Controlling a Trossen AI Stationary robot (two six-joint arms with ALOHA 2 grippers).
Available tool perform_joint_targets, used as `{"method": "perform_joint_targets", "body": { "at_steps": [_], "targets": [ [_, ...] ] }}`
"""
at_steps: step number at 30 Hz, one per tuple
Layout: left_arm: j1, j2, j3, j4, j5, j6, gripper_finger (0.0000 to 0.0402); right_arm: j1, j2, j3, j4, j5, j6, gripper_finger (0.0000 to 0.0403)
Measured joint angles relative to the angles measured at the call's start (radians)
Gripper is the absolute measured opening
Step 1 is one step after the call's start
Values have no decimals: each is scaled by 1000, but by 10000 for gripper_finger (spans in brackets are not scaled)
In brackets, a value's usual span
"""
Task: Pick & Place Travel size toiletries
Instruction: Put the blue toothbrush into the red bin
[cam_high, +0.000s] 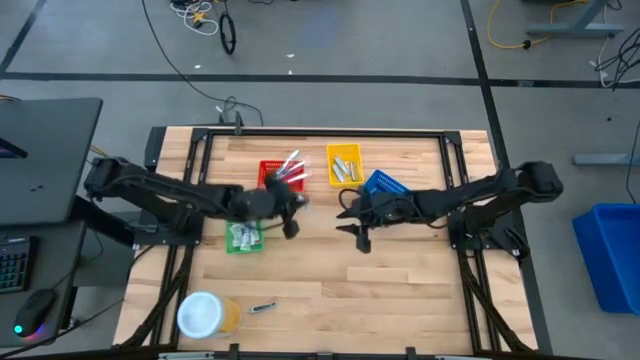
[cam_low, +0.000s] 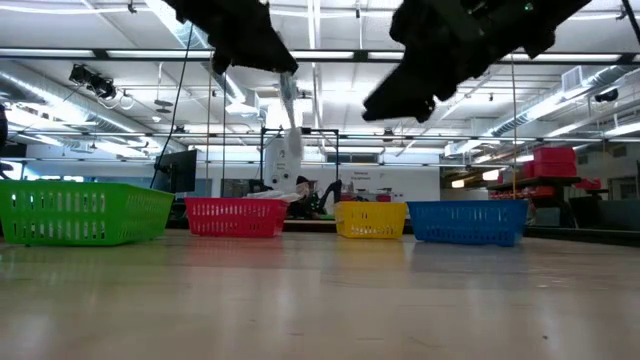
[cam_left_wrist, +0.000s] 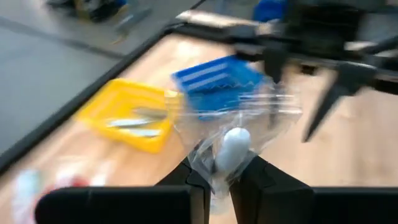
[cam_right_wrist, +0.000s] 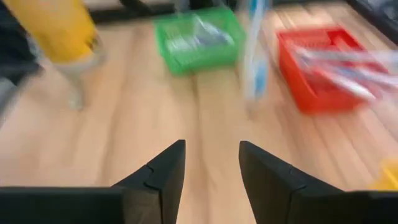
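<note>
My left gripper (cam_left_wrist: 214, 171) is shut on a toothbrush in a clear wrapper (cam_left_wrist: 233, 146), held above the table's middle, just near of the red basket (cam_high: 283, 172). In the low view the wrapped toothbrush (cam_low: 290, 120) hangs below the gripper, high above the tabletop. My right gripper (cam_right_wrist: 211, 149) stands open with nothing between its fingers, a short way to the right of the left one (cam_high: 352, 222). More wrapped toothbrushes lie in the red basket, and small tubes lie in the yellow basket (cam_high: 343, 163) and the green basket (cam_high: 243, 237). My left gripper pinches one end of the clear wrapper (cam_left_wrist: 211, 163) between its two fingers, close to the toothbrush's white head. The fingers slant slightly downward toward the table's right. The toothbrush hangs below them, lifted clear of the table.
A blue basket (cam_high: 383, 185) sits behind my right gripper. A white-lidded yellowish jar (cam_high: 205, 313) stands at the near left, with a small dark item (cam_high: 262, 307) beside it. Bare wood lies across the table's near middle and right.
</note>
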Motion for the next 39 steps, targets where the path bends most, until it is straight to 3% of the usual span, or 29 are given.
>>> {"method": "perform_joint_targets", "body": {
  "at_steps": [6,15,23,31,39],
  "targets": [
    [131,-2,144,-298,-31,-41,38,-13,-14,0,-78,120,-7,158],
    [303,21,142,-490,-34,-36,40,-21,-11,0,-80,135,3,156],
    [390,112,144,-541,70,-73,40,-21,-10,0,-81,135,4,154],
    [409,241,143,-520,77,-30,50,-21,-10,0,-77,134,4,153],
    [410,293,144,-476,107,16,72,-21,-10,0,-74,134,4,151]
  ]
}}
